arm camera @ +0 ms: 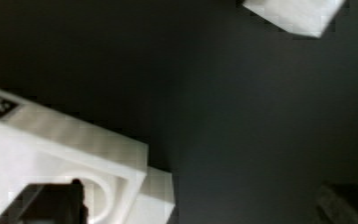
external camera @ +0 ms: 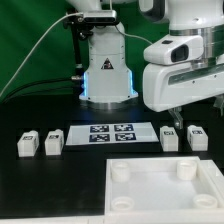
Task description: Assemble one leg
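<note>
Four small white legs lie in a row on the black table. Two are at the exterior view's left (external camera: 25,145) (external camera: 52,143) and two at its right (external camera: 170,139) (external camera: 197,137). My gripper (external camera: 194,113) hangs just above the right pair, touching neither. In the wrist view my gripper (arm camera: 197,208) is open and empty, with dark fingers (arm camera: 44,204) at the frame edges. The tagged tabletop's corner lies under one finger and reaches partly into the gap. A corner of a leg (arm camera: 297,14) shows farther off.
The marker board (external camera: 108,133) lies between the two pairs of legs. The large white tabletop (external camera: 160,196) with round corner sockets lies at the front. The arm's base (external camera: 106,70) stands behind the board.
</note>
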